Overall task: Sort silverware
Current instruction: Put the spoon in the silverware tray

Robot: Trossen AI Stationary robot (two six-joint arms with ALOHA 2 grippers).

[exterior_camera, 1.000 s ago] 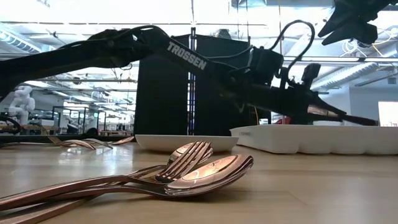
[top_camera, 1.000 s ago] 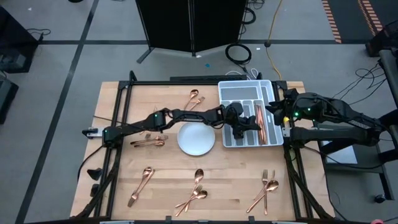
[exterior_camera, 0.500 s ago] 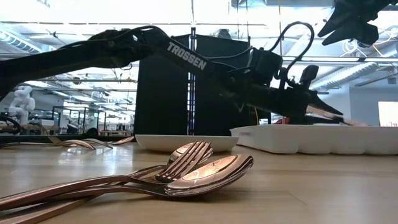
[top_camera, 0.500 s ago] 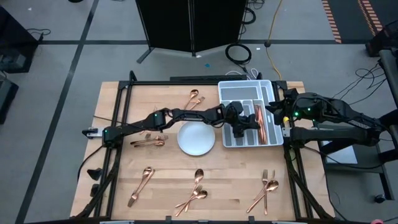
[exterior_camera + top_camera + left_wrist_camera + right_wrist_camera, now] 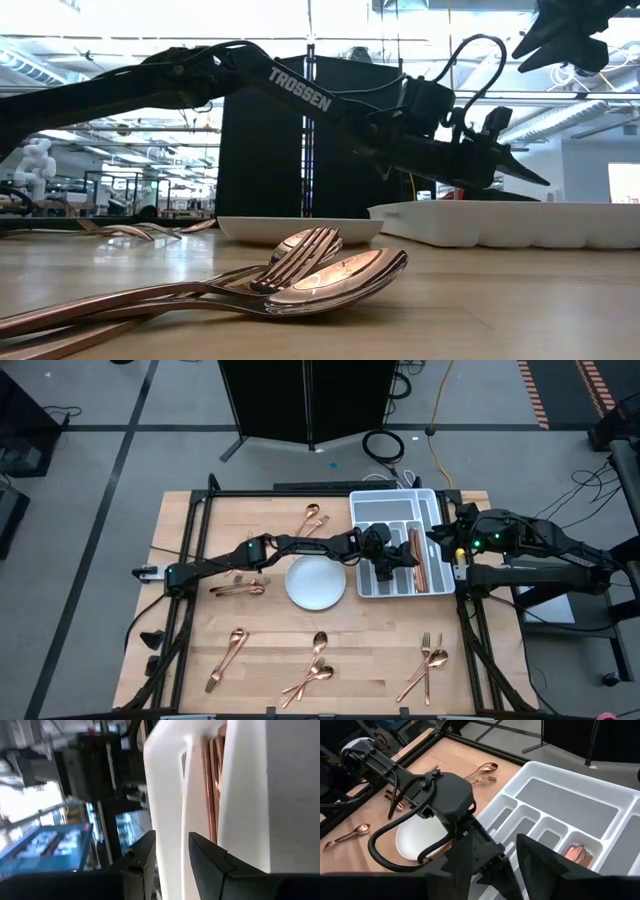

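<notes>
1. Risk: the left gripper [image 5: 400, 565] works low over the tray [image 5: 362, 510]. In my judgement a careless withdrawal catches a divider wall and drags or tips the tray, spilling the pieces already sorted.
2. Risk: the right gripper [image 5: 440, 540] hangs high over the tray near its right edge. If both arms move together, contact between them looks possible.
3. Left gripper state: its fingers [image 5: 145, 860] stand slightly apart, with nothing visible between them. It appears empty.
4. Right gripper state: fingers apart, holding nothing, waiting above the tray.
5. Silverware [image 5: 215, 785]: sorted copper pieces lie in the slot directly ahead of the left fingertips, close but not touching.
6. Remaining silverware [image 5: 315, 672]: loose pieces lie on the table [image 5: 190, 630], well behind and beside the left gripper, past the plate [image 5: 315, 583]. Sorting is unfinished.
</notes>
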